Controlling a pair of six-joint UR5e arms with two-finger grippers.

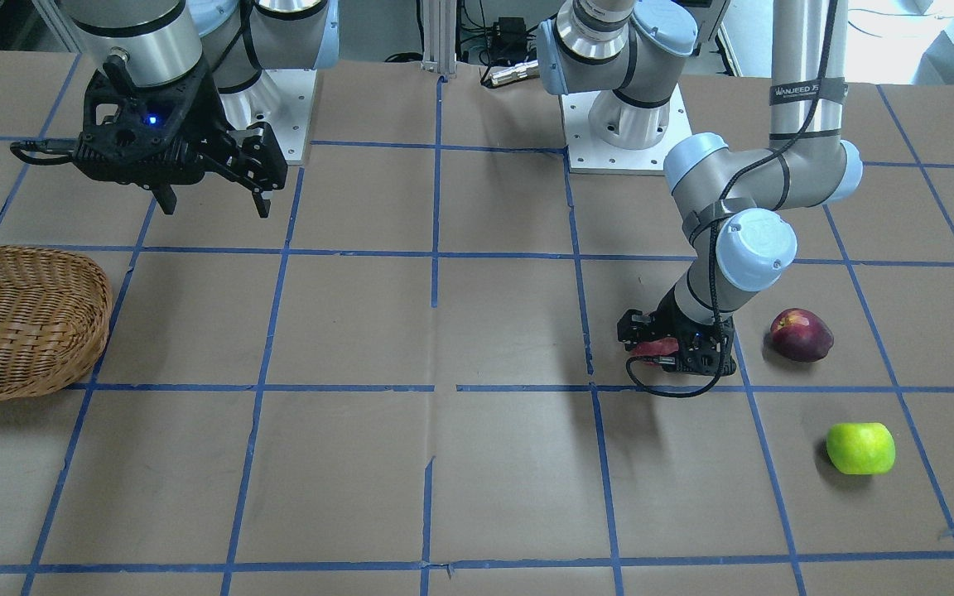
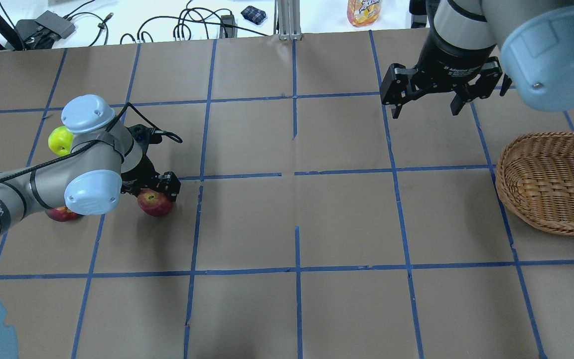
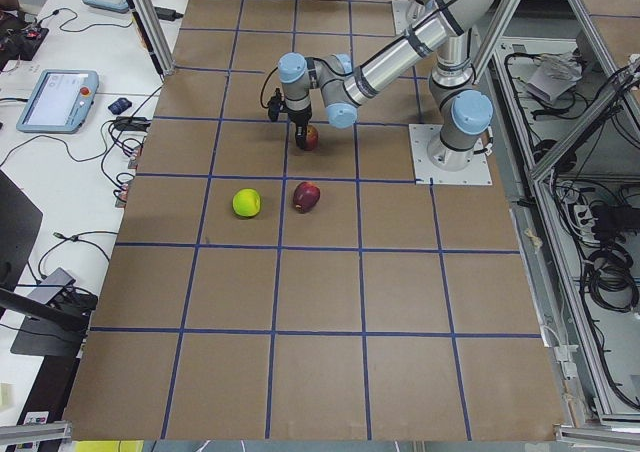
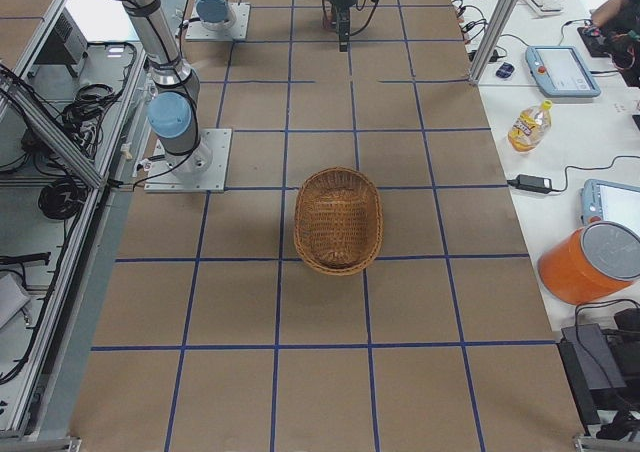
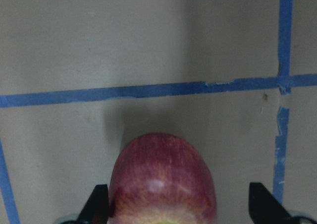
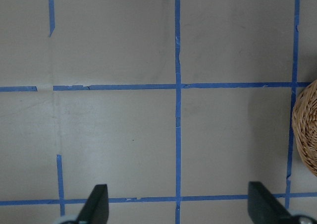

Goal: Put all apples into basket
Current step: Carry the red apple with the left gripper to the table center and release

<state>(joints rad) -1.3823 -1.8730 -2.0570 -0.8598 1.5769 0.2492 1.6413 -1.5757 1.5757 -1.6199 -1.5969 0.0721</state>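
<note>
Left tool (image 5: 181, 206) wide, straddling red apple (image 2: 155, 203) on surface (image 2: 347, 219) at 9 o'clock overhead; basket (image 2: 503, 169) at 3 o'clock, right tool (image 2: 425, 110) wide, empty. Judged: apple firm, moderately heavy, waxy-slick, bruisable, so clamp across its widest girth with moderate force.

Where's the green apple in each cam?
Front-facing: green apple, lower right.
Overhead: far left, half behind the left arm.
Exterior left: left of centre.
Exterior right: not in it.
Left wrist: not in it.
Right wrist: not in it.
Landmark: dark apple, nearest neighbour in all three.
</note>
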